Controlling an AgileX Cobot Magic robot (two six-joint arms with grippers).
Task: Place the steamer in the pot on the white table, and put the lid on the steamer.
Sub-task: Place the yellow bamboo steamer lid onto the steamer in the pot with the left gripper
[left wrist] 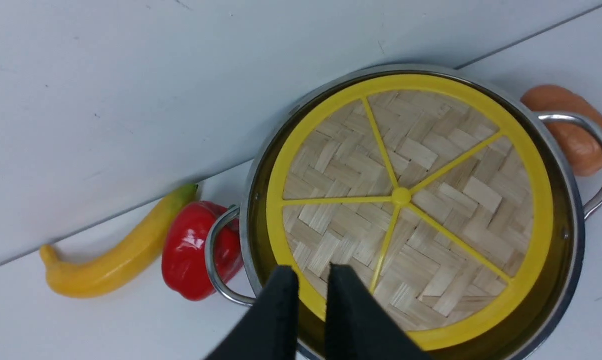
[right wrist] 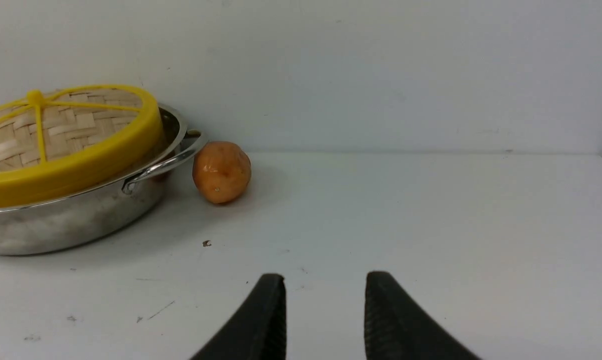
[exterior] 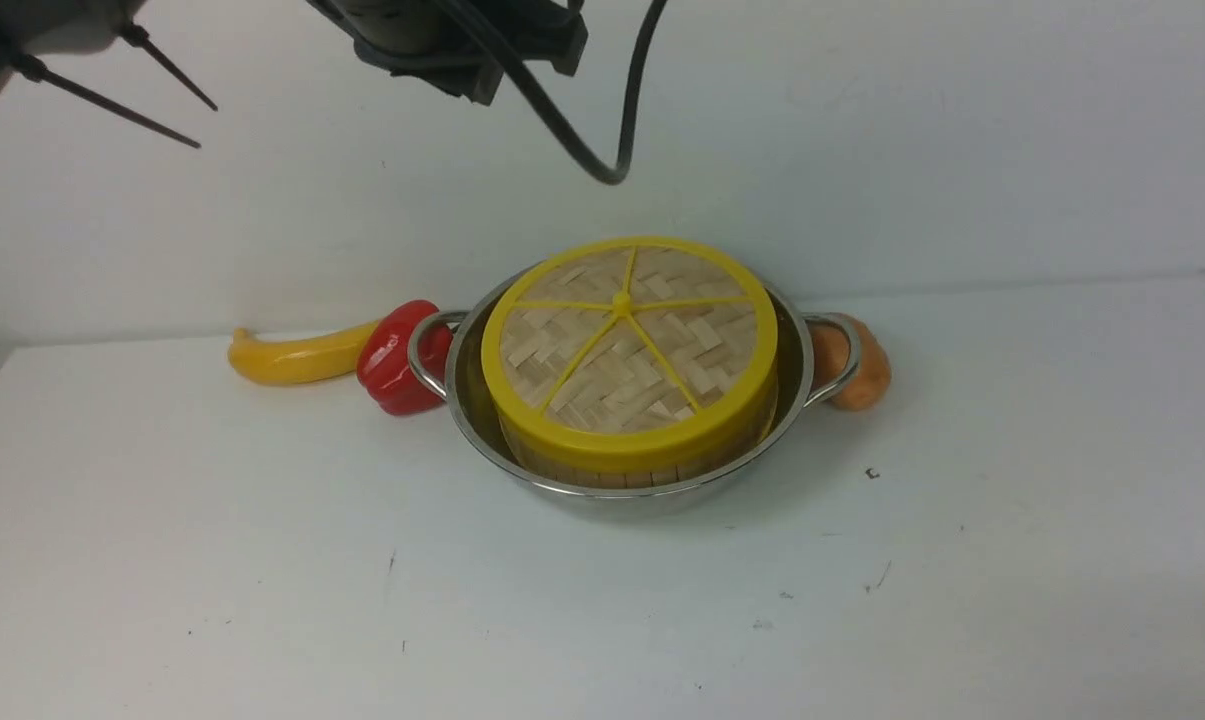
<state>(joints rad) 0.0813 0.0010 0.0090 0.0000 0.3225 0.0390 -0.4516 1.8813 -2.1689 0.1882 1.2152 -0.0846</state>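
Steamer [exterior: 617, 470] mostly hidden, only a strip of slatted bamboo wall showing under the lid [exterior: 629, 342] at frame centre; contents unseen. Left arm cut off at the top edge of the front view. Lid seated slightly tilted on the steamer, inside the pot [exterior: 472, 420] mid-frame on the white table [exterior: 262, 600]. Woven pale bamboo, glossy yellow rim, thin spokes, small knob; shiny steel, loop handles. Left gripper [left wrist: 310, 275] above the lid's rim, jaws nearly closed, nothing between them. Right gripper [right wrist: 324, 290] low over bare table, jaws parted, empty. Yellow banana [exterior: 297, 358], red pepper [exterior: 397, 360], orange potato-like toy [exterior: 862, 375] beside the handles
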